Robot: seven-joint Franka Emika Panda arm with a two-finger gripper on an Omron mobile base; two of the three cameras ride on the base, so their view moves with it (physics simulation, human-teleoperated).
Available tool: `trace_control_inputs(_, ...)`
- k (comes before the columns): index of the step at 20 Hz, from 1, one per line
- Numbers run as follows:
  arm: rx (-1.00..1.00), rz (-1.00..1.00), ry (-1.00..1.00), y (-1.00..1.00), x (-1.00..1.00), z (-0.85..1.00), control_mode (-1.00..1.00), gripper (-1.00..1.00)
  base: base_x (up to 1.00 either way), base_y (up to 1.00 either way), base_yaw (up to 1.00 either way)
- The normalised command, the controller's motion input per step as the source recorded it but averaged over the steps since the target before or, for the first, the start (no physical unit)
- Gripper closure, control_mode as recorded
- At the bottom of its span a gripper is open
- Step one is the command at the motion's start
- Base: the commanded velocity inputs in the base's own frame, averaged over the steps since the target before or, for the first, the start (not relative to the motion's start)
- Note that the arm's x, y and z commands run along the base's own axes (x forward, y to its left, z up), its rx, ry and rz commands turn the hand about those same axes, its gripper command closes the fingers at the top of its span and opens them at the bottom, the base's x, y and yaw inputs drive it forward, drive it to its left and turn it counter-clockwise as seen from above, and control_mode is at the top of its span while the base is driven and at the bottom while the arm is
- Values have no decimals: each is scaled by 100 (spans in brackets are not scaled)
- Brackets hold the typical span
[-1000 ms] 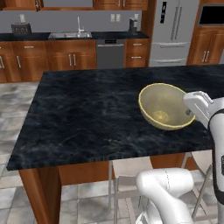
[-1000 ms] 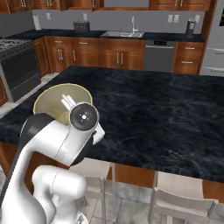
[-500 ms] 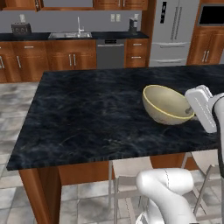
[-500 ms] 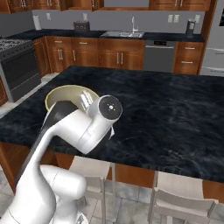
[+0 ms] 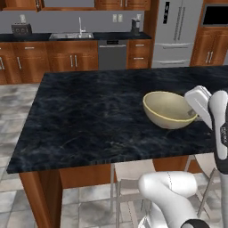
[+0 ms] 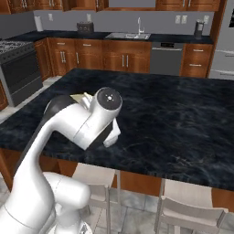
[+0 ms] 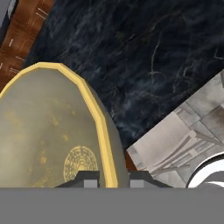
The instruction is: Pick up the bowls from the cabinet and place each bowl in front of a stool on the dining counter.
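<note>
An olive-beige bowl [image 5: 167, 109] with a thin yellow rim hangs low over the right part of the black marble dining counter [image 5: 89, 116], near its front edge, slightly tilted. My gripper [image 5: 194, 115] is shut on the bowl's right rim. In the hand view the rim runs down between my fingertips [image 7: 87, 177], with the bowl [image 7: 48, 135] on the left side and the gripper [image 7: 113, 178] pinching its wall. In the right base view my arm hides most of the bowl [image 6: 85, 97]. Whether the bowl touches the counter I cannot tell. Wooden cabinets stand along the back wall.
Pale stools stand under the counter's front edge [image 5: 129, 178] [image 6: 93, 180] [image 6: 187, 210]. Beyond the dining counter [image 6: 173, 119] runs a back counter with a sink [image 5: 71, 35], a toaster [image 5: 21, 29], a dishwasher [image 5: 112, 53] and a fridge [image 5: 176, 31]. A stove [image 6: 18, 68] stands at left.
The bowl has tipped from a steep tilt toward level and sunk a little toward the counter. The arm's elbow has shifted a little up and to the right in the right base view.
</note>
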Motion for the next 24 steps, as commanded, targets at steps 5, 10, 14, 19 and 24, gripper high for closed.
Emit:
trace_control_inputs(5, -20, -4, 0, 3, 13, -19, -100, 100, 0, 0, 0)
trace_control_inputs(10, -3, -2, 2, 5, 34, -14, -100, 100, 0, 0, 0)
trace_control_inputs(14, 0, 0, 0, 4, 34, -21, -100, 100, 0, 0, 0)
trace_control_inputs(19, 0, 0, 2, 0, 34, -29, -100, 100, 0, 0, 0)
trace_control_inputs(24, 0, 0, 4, 4, 31, -39, -100, 100, 0, 0, 0)
